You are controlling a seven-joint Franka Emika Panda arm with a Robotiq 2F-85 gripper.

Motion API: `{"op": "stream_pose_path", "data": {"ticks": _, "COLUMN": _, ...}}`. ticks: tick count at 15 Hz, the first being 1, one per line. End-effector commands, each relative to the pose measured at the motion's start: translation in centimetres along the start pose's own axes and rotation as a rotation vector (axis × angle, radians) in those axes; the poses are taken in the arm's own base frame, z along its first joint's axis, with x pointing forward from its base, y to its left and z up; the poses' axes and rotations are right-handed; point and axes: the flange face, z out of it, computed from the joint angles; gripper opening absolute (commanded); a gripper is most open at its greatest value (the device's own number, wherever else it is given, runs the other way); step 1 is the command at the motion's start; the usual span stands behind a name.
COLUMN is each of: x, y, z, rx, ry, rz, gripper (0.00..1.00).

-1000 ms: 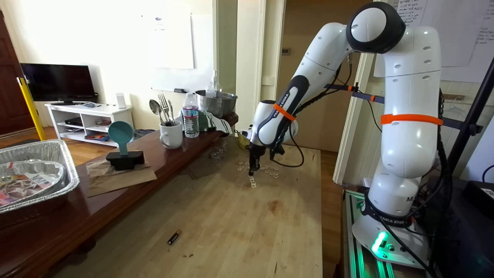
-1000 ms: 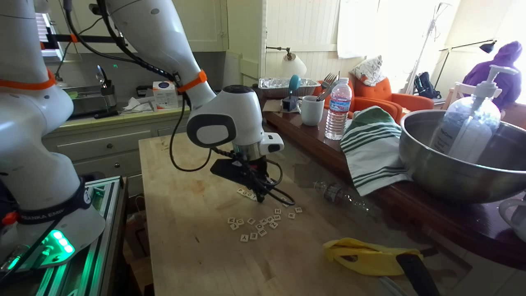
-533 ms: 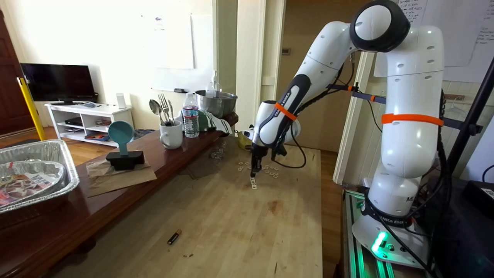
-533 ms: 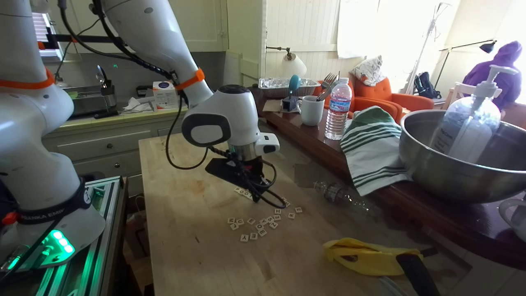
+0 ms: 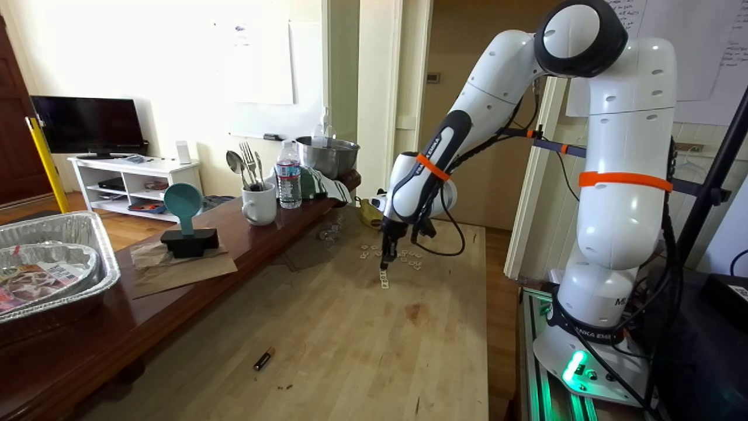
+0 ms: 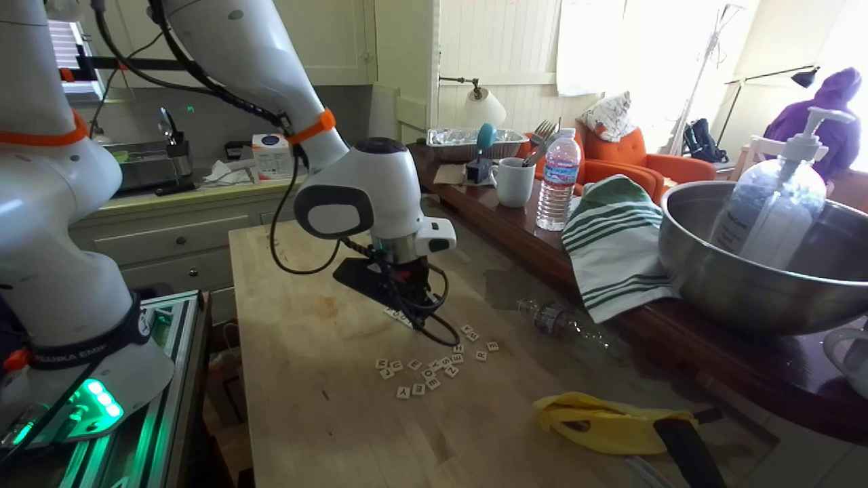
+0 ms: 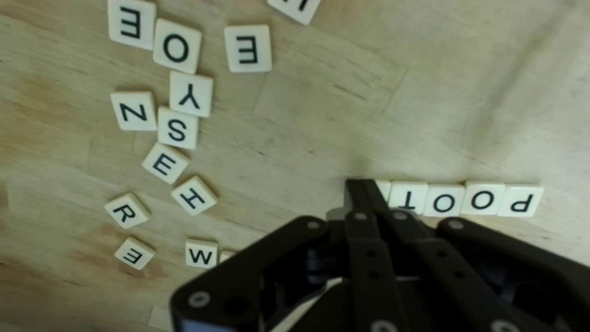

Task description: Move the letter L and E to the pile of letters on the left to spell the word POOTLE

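Note:
A row of letter tiles lies on the wooden table. In the wrist view it reads P (image 7: 521, 200), O (image 7: 482, 198), O (image 7: 443, 201), T (image 7: 408, 196), upside down. A fifth tile (image 7: 383, 187) touches the T; my fingers hide its letter, so I cannot tell whether it is the L. My gripper (image 7: 361, 181) is shut with its fingertips together, at the row's end beside that tile, low at the table. It also shows in both exterior views (image 5: 384, 266) (image 6: 419, 324). Loose E tiles (image 7: 249, 48) (image 7: 165, 163) (image 7: 134, 253) lie away from the row.
Other loose tiles, such as N (image 7: 134, 111), H (image 7: 194, 196) and W (image 7: 201, 253), lie scattered near the gripper. A crushed plastic bottle (image 6: 553, 318) and a yellow object (image 6: 603, 423) lie on the table. A battery (image 5: 264, 358) lies farther off. A dark raised counter (image 5: 193, 316) runs alongside.
My gripper has moved slightly, leftward in an exterior view, and the tile row has slid the same way ahead of it. The loose tiles have not moved; two near the W are uncovered.

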Motion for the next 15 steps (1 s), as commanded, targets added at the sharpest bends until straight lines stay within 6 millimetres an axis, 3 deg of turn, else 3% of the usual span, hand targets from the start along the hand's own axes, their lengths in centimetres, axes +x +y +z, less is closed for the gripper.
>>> {"op": "stream_pose_path", "data": {"ticks": 1, "x": -0.5, "y": -0.2, "z": -1.4, "rx": -0.026, "ry": 0.030, "rz": 0.003, "gripper": 0.00}}
{"op": "stream_pose_path", "data": {"ticks": 5, "x": -0.6, "y": 0.3, "z": -2.4, "rx": -0.051, "ry": 0.032, "rz": 0.025, "gripper": 0.00}}
{"op": "stream_pose_path", "data": {"ticks": 15, "x": -5.5, "y": 3.2, "z": -2.7, "rx": -0.120, "ry": 0.047, "rz": 0.126, "gripper": 0.00}}
